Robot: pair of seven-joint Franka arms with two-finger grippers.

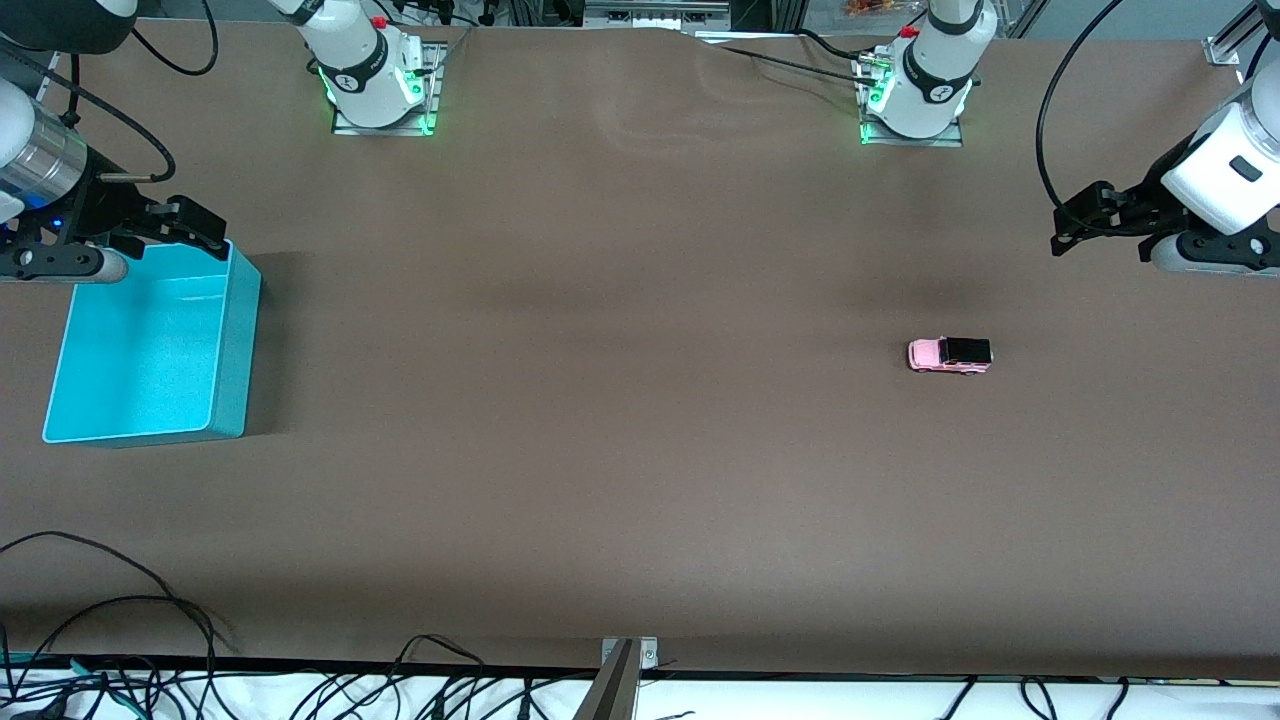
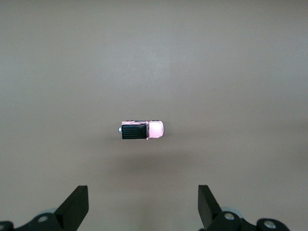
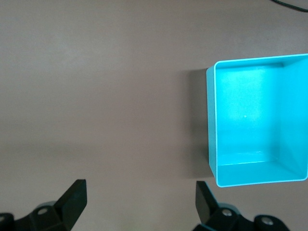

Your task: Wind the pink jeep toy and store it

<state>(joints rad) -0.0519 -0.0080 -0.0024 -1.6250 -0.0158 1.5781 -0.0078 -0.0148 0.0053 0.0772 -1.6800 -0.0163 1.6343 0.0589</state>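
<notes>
- pink and tiny, the pink jeep toy [image 1: 949, 354] sits alone on the bare brown table [image 1: 620, 420], well toward the left arm's end; it stands on its wheels with nothing touching it, so it looks free to be picked up.
- in the left wrist view the pink jeep toy [image 2: 141, 130] lies centred ahead of the two fingers, which suggests the left arm is the one lined up to fetch and wind it.
- the left gripper [image 1: 1075, 222] hangs in the air over bare table toward the left arm's end, off to one side of the toy and not over it; its jaws stand wide and hold nothing.
- the right gripper [image 1: 195, 228] hangs over the upper rim of the turquoise bin [image 1: 232, 340], jaws wide and empty too; this arm seems to be waiting by the store place.
- the turquoise bin [image 3: 211, 120] sits at the right arm's end, well apart from the toy, open side up and with nothing inside, ready to take the toy once wound.
- judged from this, the task has not yet begun: no grasp, no winding, no storing.
- count: one jeep toy, one bin, two arms, two grippers, each with two fingers [image 2: 77, 204].
</notes>
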